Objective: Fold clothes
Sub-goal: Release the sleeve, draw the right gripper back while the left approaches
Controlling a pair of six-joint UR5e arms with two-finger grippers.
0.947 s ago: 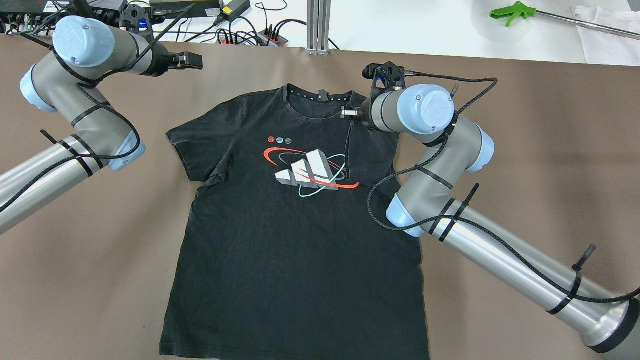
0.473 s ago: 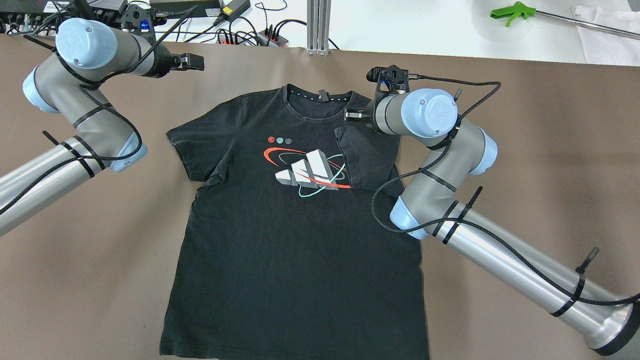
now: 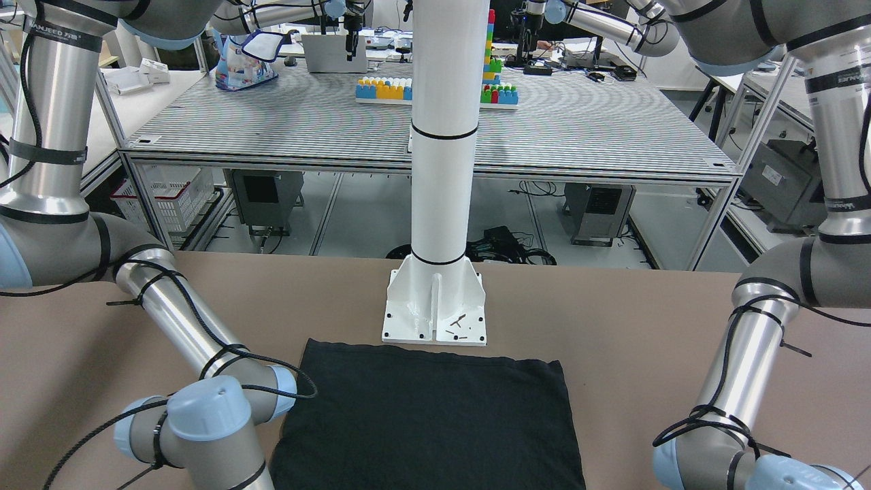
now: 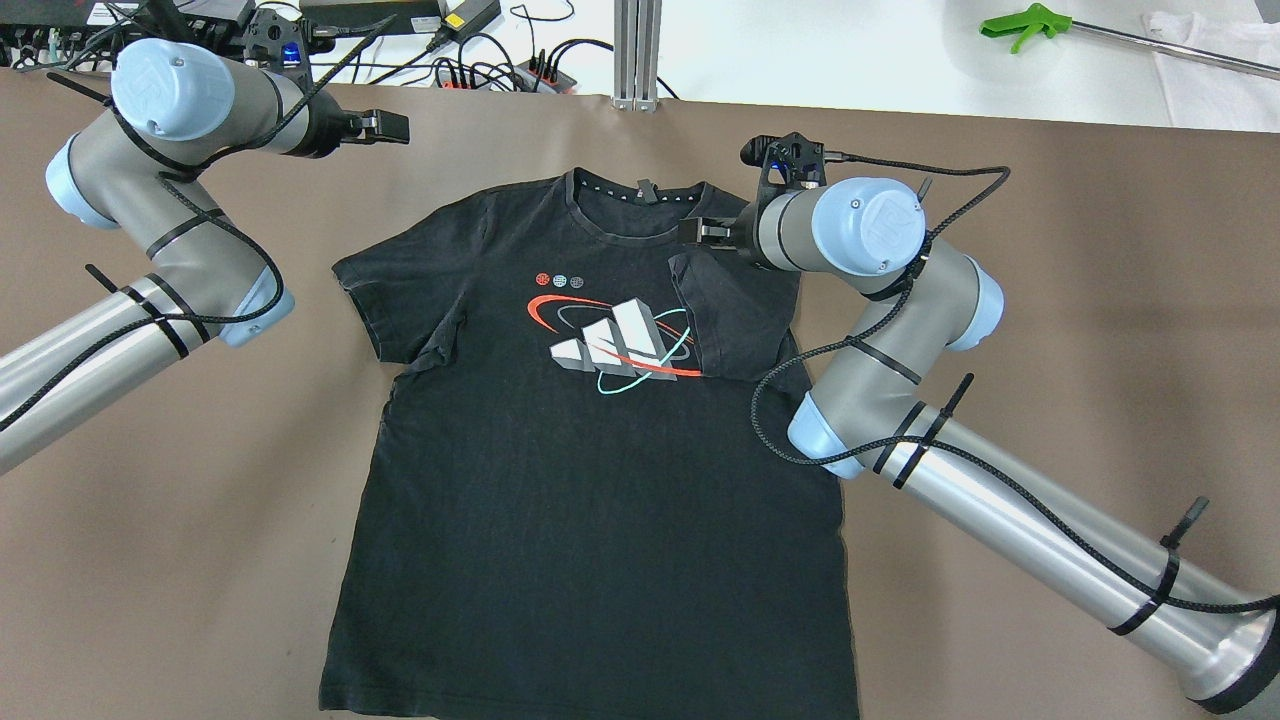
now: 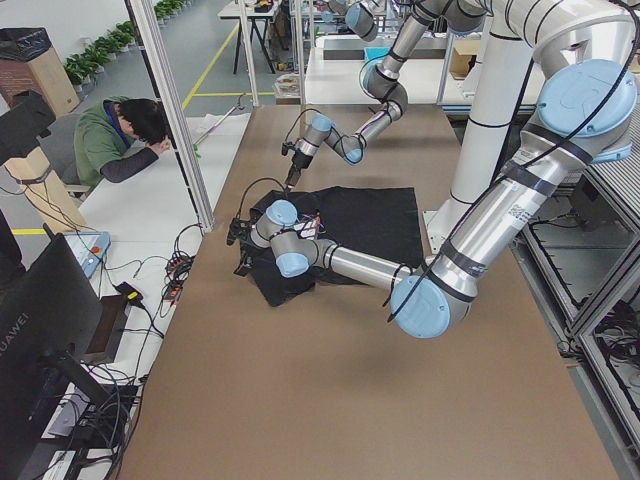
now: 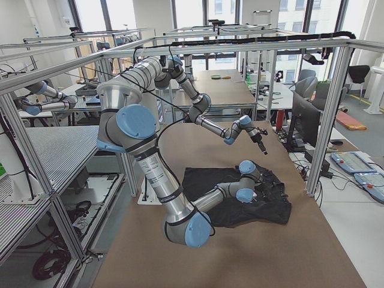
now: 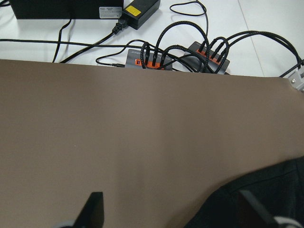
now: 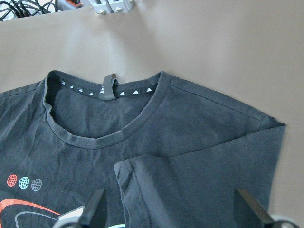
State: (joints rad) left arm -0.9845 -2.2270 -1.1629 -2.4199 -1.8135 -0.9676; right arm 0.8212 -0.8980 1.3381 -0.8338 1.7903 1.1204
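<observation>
Plainly, the black T-shirt (image 4: 560,500) lies flat on the bench (image 4: 1080,300), logo print (image 4: 612,345) up, one sleeve (image 4: 738,318) folded inward, left gripper (image 4: 390,127) and right gripper (image 4: 693,233) both gaping wide.

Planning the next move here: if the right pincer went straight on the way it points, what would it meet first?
Probably the black T-shirt: the open right pincer aims at the folded-in sleeve below the collar. Its height above the cloth is unclear.

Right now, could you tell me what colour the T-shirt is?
Black; the T-shirt shows best in the overhead exterior view.
</observation>
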